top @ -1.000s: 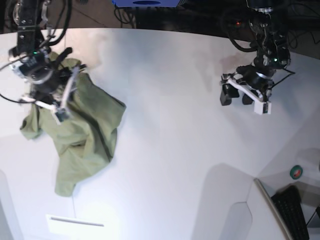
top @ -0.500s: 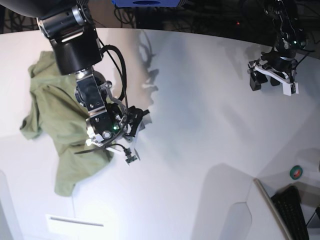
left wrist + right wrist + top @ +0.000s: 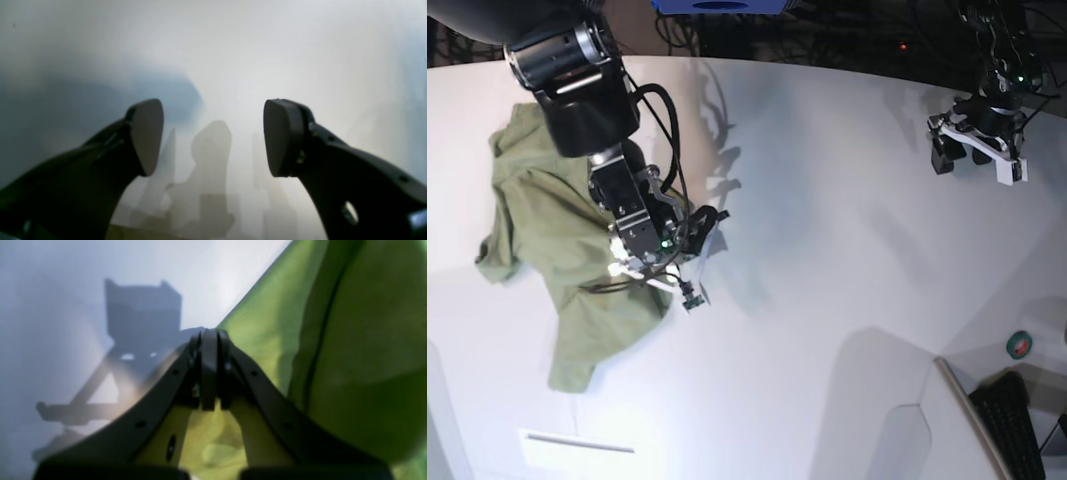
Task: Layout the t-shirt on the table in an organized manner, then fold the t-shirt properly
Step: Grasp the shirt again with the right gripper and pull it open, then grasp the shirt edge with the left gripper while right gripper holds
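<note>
Right tool (image 3: pixel 209 373): jaws pressed fully together at the t-shirt's (image 3: pixel 557 240) right edge, right where green cloth meets the white table (image 3: pixel 827 250); whether a sliver of fabric is pinched between the tips cannot be told. It sits low at the hem side, likely so that edge can be drawn outward.
T-shirt: lying rumpled on the table's near-left part in the base view, bunched in folds with one end trailing toward the camera; not yet spread flat, so laying it out appears to be the step in hand.
Right arm (image 3: pixel 577 90): reaches across the shirt from the far side, covering part of it.
Left tool (image 3: pixel 975 145): jaws standing apart with nothing between them, hovering above bare table well away from the shirt, probably parked clear until a second corner needs holding.
</note>
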Motion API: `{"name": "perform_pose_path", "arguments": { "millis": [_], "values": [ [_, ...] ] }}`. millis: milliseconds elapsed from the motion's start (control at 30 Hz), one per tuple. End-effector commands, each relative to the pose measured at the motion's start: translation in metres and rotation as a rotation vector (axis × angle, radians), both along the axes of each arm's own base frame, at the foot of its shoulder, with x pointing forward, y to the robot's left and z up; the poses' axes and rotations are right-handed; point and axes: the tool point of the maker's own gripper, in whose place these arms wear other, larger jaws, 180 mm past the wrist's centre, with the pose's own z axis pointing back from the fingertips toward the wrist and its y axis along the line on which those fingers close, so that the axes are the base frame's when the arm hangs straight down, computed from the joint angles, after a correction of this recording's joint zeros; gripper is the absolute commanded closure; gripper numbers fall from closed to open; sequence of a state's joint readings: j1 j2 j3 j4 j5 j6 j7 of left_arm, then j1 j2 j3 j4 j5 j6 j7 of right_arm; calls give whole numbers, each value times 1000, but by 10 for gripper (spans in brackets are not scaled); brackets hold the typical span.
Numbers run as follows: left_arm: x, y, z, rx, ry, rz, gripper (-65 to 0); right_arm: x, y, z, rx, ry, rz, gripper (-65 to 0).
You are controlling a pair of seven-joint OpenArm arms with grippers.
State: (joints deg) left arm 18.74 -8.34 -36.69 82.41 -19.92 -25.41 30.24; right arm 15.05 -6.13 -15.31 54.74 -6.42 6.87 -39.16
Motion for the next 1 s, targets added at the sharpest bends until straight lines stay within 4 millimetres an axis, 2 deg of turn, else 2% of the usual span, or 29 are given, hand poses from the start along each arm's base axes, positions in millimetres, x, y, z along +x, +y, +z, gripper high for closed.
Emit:
{"name": "perform_pose_path", "arguments": {
  "millis": [0, 67, 133, 200, 333, 400, 433, 500, 533, 633, 667, 800, 867, 967],
  "values": [
    [9, 7, 13, 20, -46, -3, -443, 4, 18, 15, 47, -37, 20, 0],
    [10, 9, 13, 28, -45, -6, -443, 0, 30, 35, 69, -76, 46, 0],
    [10, 16, 16, 43, -42, -13, -443, -4, 51, 66, 93, -134, 151, 0],
    [18, 19, 21, 51, -57, -14, -443, -7, 60, 103, 108, -197, 218, 0],
    [21, 23, 25, 65, -62, -21, -443, -1, 47, 171, 135, -326, 217, 0],
    [27, 21, 27, 61, -74, -25, -443, 8, 25, 187, 141, -353, 157, 0],
    [26, 21, 26, 63, -70, -26, -443, 16, 10, 187, 127, -354, 122, 0],
    [27, 18, 25, 53, -74, -26, -443, 24, -16, 163, 79, -287, 94, 0],
    [27, 18, 25, 53, -74, -26, -443, 24, -24, 145, 61, -234, 90, 0],
    [31, 0, 19, 39, -62, -77, -443, 33, -32, 104, 89, -166, 62, 0],
    [31, -4, 18, 37, -58, -88, -443, 38, -39, 95, 111, -162, 27, 0],
    [29, -11, 14, 22, -49, -101, -443, 48, -86, 71, 170, -136, -156, 0],
    [28, -15, 11, 13, -41, -107, -443, 42, -93, 56, 160, -82, -167, 0],
    [26, -49, 0, -32, -22, -170, -443, 33, -88, 47, 125, -29, -123, 0]
  ]
}}
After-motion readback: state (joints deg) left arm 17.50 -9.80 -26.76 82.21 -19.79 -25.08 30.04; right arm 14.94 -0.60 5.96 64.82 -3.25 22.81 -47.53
